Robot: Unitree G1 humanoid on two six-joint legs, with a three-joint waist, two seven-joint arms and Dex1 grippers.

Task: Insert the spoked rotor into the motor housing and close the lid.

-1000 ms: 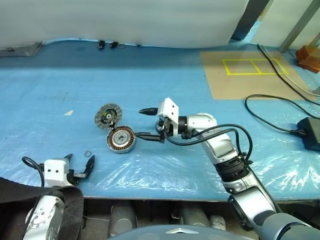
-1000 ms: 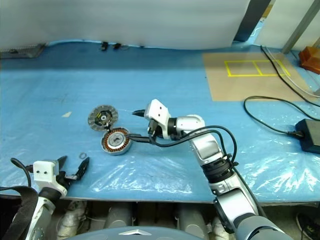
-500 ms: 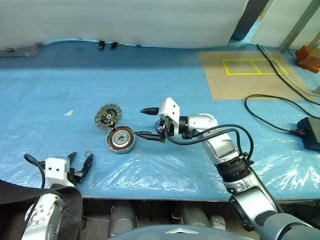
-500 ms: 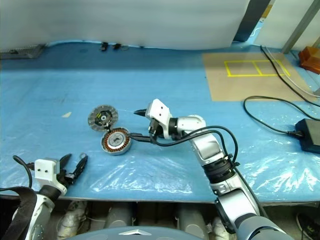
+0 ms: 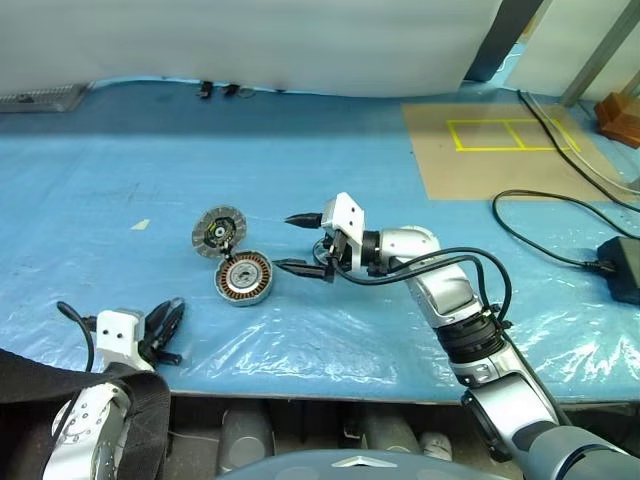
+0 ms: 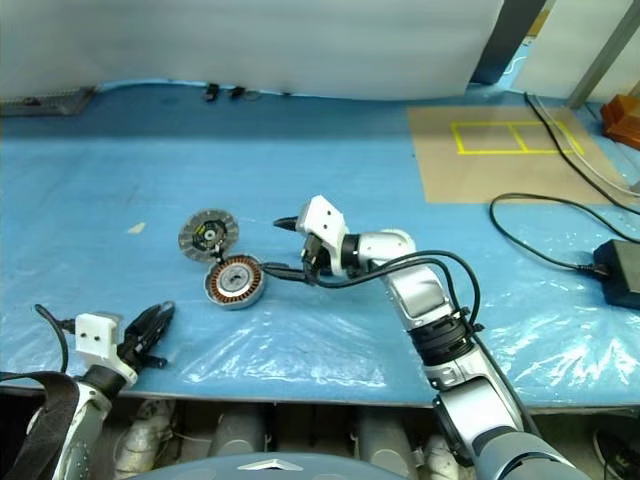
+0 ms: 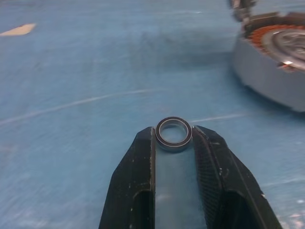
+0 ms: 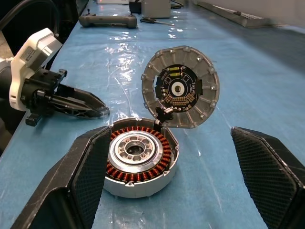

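Motor housing [image 8: 138, 162] open, lid [image 8: 180, 87] propped up. Left gripper [image 7: 174, 143] jaws pinching small ring [image 7: 173, 133]; right gripper [image 5: 305, 243] jaws wide, empty. Next: carry ring over, seat centrally.

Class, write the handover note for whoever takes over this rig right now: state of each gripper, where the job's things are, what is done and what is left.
Left gripper: shut on a small metal ring, low over the blue table, near its front edge.
Right gripper: open, empty, beside the motor housing.
Motor housing: on the table, copper windings up, a silver part seated in its centre; whether that is the rotor I cannot tell.
Lid: open, tilted up at the housing's far edge, inner face showing.
Done: ring picked up.
Left: confirm the rotor, close the lid.
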